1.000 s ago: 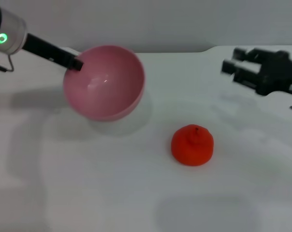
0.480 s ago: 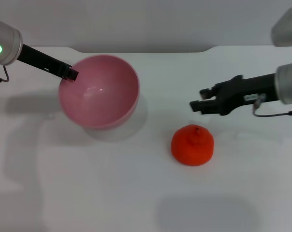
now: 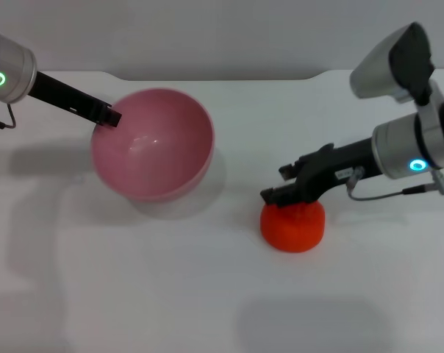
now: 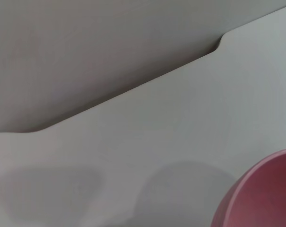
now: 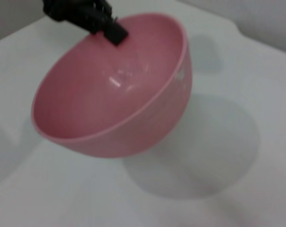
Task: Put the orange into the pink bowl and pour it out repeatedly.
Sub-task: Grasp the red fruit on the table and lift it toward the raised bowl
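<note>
Red-orange and knobbly, the orange (image 3: pixel 292 228) was judged light, firm and apt to roll; its round sides looked the surest hold. The right gripper (image 3: pixel 279 185) was spread open just above it, while the pink bowl (image 3: pixel 151 144) was pinched at its rim by the left gripper (image 3: pixel 109 115)

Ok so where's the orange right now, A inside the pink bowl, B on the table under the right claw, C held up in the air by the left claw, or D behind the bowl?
B: the orange sits on the white table with the right claw just above it, while the pink bowl is empty, gripped at its rim by the left claw.
</note>
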Available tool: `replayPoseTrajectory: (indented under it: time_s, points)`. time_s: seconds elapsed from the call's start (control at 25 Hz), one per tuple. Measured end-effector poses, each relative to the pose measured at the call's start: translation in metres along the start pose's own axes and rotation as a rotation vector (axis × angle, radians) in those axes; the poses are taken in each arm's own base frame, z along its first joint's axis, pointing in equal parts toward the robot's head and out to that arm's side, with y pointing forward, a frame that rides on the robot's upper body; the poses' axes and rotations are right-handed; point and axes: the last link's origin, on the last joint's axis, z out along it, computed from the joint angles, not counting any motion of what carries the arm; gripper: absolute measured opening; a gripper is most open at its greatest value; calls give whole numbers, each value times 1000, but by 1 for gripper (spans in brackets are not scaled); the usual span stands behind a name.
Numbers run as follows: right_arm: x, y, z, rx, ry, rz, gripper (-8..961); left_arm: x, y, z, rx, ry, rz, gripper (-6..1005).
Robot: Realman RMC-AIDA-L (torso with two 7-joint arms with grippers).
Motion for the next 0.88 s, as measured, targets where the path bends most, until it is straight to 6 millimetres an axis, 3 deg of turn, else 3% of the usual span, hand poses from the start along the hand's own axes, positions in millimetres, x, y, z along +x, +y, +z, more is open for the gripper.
replayPoseTrajectory:
  time_s: [0.32,0.68,0.88]
  points:
    - [12,2,12,-7,44,36,649,0,3,2,-8,-4,-2,43]
    - [23,-15,6,112,145,129,647,3,4,3,-4,1,3,43]
    - [18,-17,1,133,146,126,646,2,2,3,3,5,-1,43]
